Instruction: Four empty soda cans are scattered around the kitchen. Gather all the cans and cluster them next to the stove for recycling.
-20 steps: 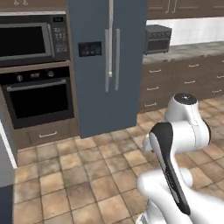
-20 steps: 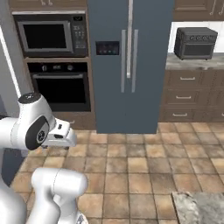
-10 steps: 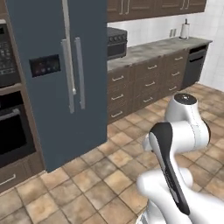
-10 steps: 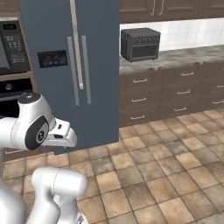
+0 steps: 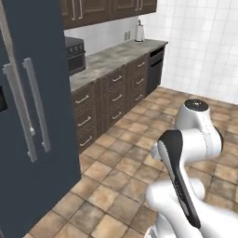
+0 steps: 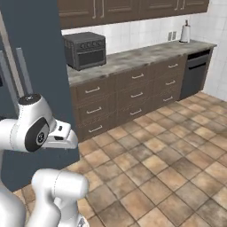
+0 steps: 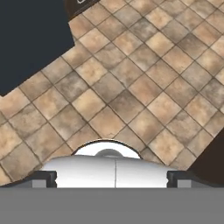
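The white arm [image 5: 186, 153] stands folded at lower right of the left base view; its tool [image 7: 111, 179], jaws spread wide and empty, faces the brown tiled floor [image 7: 144, 74].

Refrigerator [image 5: 28, 116] stands at desk's [image 6: 133, 57] left end; toaster oven [image 6: 85, 50] on desk near it; paper towel roll [image 6: 185, 33] at far right corner.

Brown tiled floor [image 6: 177, 168], dark cabinets [image 6: 133, 95], white-tiled wall [image 5: 204, 42]

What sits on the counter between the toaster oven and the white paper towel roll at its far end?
Nothing: in the right base view the counter is bare between the toaster oven and the white paper towel roll.
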You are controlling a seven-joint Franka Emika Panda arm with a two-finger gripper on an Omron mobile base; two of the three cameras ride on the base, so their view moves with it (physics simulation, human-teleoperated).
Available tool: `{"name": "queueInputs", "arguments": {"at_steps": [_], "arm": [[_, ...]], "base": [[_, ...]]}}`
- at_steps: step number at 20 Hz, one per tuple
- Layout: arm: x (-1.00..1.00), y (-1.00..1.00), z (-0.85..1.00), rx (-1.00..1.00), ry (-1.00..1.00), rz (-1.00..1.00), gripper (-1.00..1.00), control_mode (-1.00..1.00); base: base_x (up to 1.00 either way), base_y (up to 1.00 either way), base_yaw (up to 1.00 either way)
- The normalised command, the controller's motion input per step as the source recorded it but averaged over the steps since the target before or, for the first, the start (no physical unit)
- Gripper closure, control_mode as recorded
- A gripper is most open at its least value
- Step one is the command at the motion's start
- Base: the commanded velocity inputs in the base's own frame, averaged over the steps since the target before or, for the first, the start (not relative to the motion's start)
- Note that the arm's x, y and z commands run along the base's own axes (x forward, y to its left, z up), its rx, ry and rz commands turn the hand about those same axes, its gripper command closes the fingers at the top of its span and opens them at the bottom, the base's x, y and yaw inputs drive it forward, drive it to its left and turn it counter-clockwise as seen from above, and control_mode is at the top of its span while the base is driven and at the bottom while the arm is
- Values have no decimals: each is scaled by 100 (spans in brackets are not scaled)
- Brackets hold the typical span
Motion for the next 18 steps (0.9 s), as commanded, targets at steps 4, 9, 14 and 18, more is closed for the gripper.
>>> {"name": "queueInputs", "arguments": {"at_steps": [4,9,14,18], "arm": [[0,0,0,0,0,0,-100,100],[0,0,0,0,0,0,-100,100],[0,0,0,0,0,0,-100,100],[0,0,0,0,0,0,-100,100]], "base": [[100,0,-45],[100,0,-38],[100,0,-37],[100,1,-33]]}}
